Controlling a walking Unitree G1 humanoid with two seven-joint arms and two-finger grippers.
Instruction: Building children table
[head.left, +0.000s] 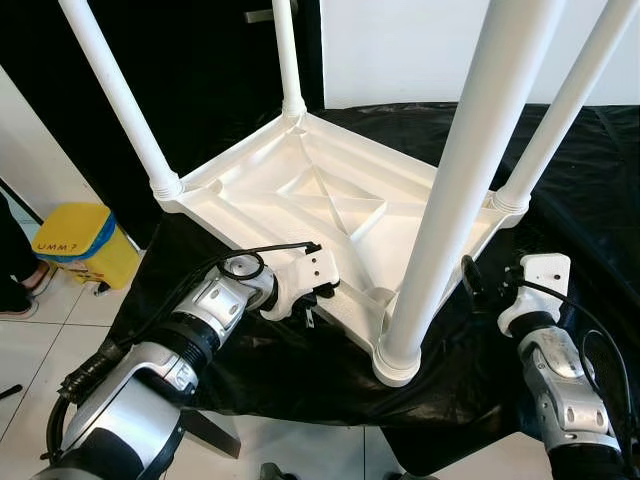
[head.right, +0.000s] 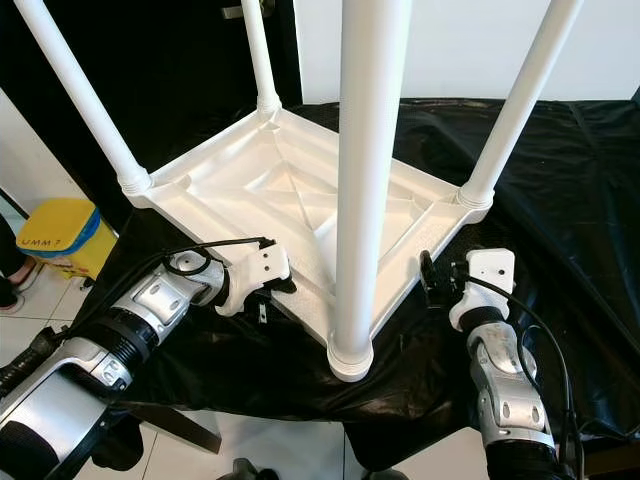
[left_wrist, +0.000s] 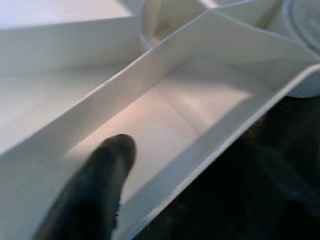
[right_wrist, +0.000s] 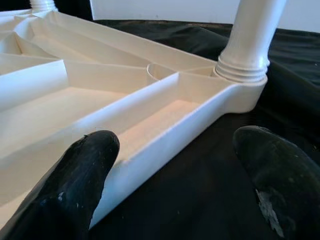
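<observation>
The white plastic children's table (head.left: 330, 210) lay upside down on a black cloth (head.left: 590, 200), its four legs (head.left: 470, 180) pointing up, which suggests the legs were already seated in their corner sockets and the table was ready to be gripped by its rim.

The left gripper (head.left: 318, 290) was at the rim of the table on the robot's left, near the closest leg. In the left wrist view one black finger (left_wrist: 92, 192) lay inside a ribbed pocket of the underside; I could not tell whether its jaws were spread or closed on the rim wall.

The right gripper (head.right: 432, 280) stood at the rim on the robot's right. Its fingers (right_wrist: 75, 180) were spread wide, one over the edge wall and one outside it above the cloth, likely lined up to pinch that wall.

The ribbed pockets of the underside held nothing. A yellow bin (head.left: 85, 240) stood on the floor left of the table.
</observation>
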